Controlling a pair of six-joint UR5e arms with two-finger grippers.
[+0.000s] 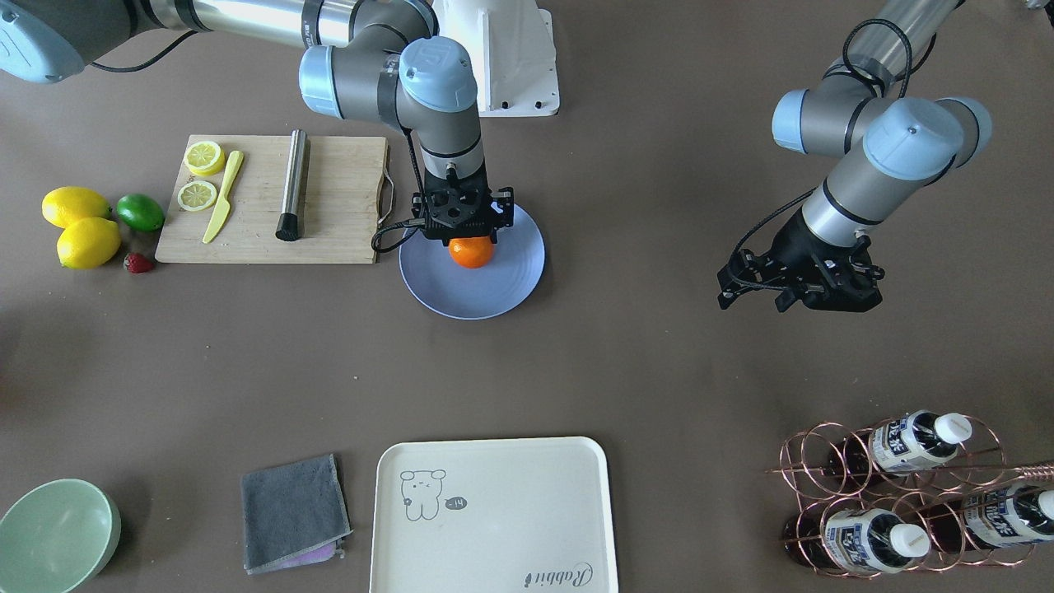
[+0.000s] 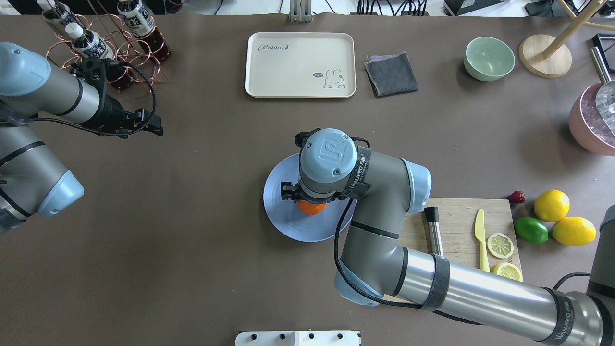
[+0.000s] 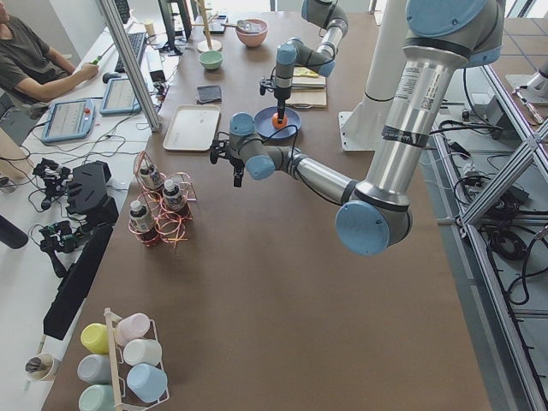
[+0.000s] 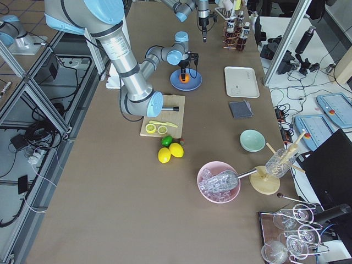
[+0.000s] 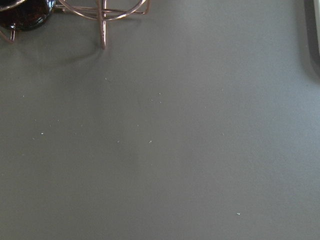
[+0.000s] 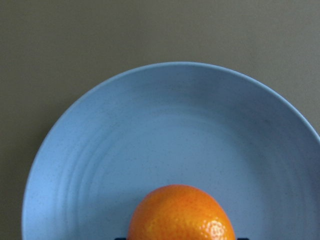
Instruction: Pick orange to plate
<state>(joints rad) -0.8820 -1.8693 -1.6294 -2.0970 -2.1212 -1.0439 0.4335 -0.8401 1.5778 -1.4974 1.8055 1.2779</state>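
The orange (image 1: 471,253) (image 2: 310,207) sits low over the middle of the periwinkle-blue plate (image 1: 469,295) (image 2: 288,223). My right gripper (image 1: 471,241) points straight down onto it, with its jaws opening at the orange's sides. The right wrist view shows the orange (image 6: 182,215) at the bottom edge with the plate (image 6: 150,125) filling the frame beneath it. I cannot tell whether the fruit touches the plate. My left gripper (image 1: 756,301) (image 2: 154,126) hangs open and empty above bare table, far from the plate.
A wooden cutting board (image 1: 338,235) with lemon slices, a yellow knife and a metal cylinder lies beside the plate. Two lemons (image 1: 78,226), a lime (image 1: 140,212) and a strawberry lie beyond it. A cream tray (image 1: 492,515), grey cloth (image 1: 292,512), green bowl (image 1: 53,535) and bottle rack (image 1: 897,494) line the far edge.
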